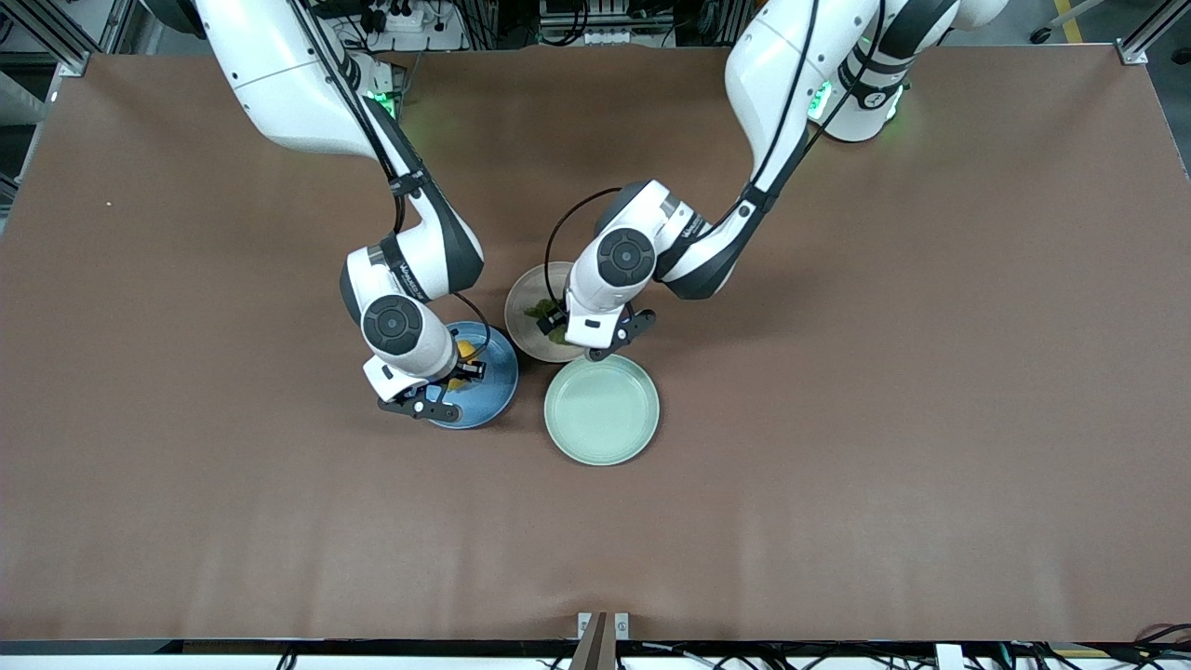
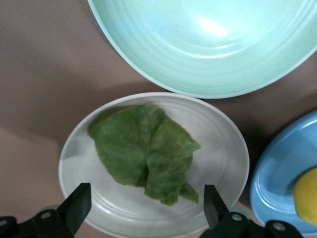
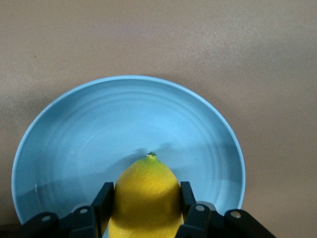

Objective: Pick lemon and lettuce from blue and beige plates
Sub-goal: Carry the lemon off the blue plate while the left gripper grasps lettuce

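The yellow lemon (image 3: 146, 193) lies in the blue plate (image 3: 74, 139), and my right gripper (image 3: 144, 196) is shut on it, one finger pressed to each side. In the front view the lemon (image 1: 464, 351) peeks out from under the right wrist over the blue plate (image 1: 493, 381). The dark green lettuce (image 2: 143, 151) lies flat in the beige plate (image 2: 223, 148). My left gripper (image 2: 147, 201) hangs open just above it, fingers wide apart, straddling the leaf's edge. In the front view the lettuce (image 1: 538, 310) shows on the beige plate (image 1: 526, 302) beside the left hand.
A pale mint-green plate (image 1: 602, 409) stands empty, nearer to the front camera than the beige plate and touching distance from both. Brown table surface (image 1: 837, 419) surrounds the three plates. Both arms crowd close together over the plates.
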`<state>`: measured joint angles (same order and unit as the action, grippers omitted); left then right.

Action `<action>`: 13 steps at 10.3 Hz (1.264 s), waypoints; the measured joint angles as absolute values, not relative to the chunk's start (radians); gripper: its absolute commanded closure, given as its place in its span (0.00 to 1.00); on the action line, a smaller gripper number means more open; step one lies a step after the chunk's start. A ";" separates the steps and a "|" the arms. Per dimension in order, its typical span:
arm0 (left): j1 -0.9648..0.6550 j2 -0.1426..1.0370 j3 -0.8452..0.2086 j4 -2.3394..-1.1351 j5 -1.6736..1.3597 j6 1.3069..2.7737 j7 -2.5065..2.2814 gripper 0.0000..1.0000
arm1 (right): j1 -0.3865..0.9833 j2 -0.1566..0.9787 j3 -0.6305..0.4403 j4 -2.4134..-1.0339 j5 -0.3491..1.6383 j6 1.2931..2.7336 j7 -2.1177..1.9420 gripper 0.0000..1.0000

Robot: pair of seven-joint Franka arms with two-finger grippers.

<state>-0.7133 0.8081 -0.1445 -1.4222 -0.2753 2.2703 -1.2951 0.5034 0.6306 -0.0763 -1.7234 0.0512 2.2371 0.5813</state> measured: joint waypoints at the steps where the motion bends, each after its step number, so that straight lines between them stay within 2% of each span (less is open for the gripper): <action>1: -0.721 0.823 -0.145 -1.422 -0.275 2.302 -1.319 0.00 | 0.503 0.631 -0.076 -1.722 0.051 2.238 0.581 0.87; 3: -0.740 0.849 -0.146 -1.422 -0.275 2.345 -1.351 0.00 | 0.504 0.623 -0.075 -1.712 0.051 2.241 0.581 0.92; 4: -0.745 0.856 -0.146 -1.422 -0.275 2.351 -1.356 0.00 | 0.503 0.605 -0.075 -1.708 0.051 2.237 0.575 1.00; 5: -0.746 0.863 -0.146 -1.422 -0.275 2.352 -1.357 0.00 | 0.499 0.580 -0.077 -1.706 0.051 2.209 0.544 1.00; 8: -0.746 0.875 -0.144 -1.422 -0.275 2.353 -1.357 0.34 | 0.404 0.505 -0.114 -1.704 0.051 2.074 0.296 1.00; 11: -0.746 0.876 -0.142 -1.421 -0.275 2.353 -1.357 0.75 | 0.239 0.491 -0.132 -1.715 0.052 1.989 0.070 1.00; 12: -0.746 0.877 -0.142 -1.421 -0.275 2.353 -1.357 0.78 | 0.194 0.492 -0.133 -1.734 0.052 1.989 0.029 1.00; 13: -0.747 0.878 -0.142 -1.421 -0.272 2.353 -1.357 0.88 | 0.166 0.495 -0.136 -1.756 0.052 1.994 0.011 1.00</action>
<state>-0.7474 0.8776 -0.1418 -1.4210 -0.2723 2.3530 -1.3568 0.1657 0.4952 -0.1363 -1.7558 0.0516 1.9939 0.0115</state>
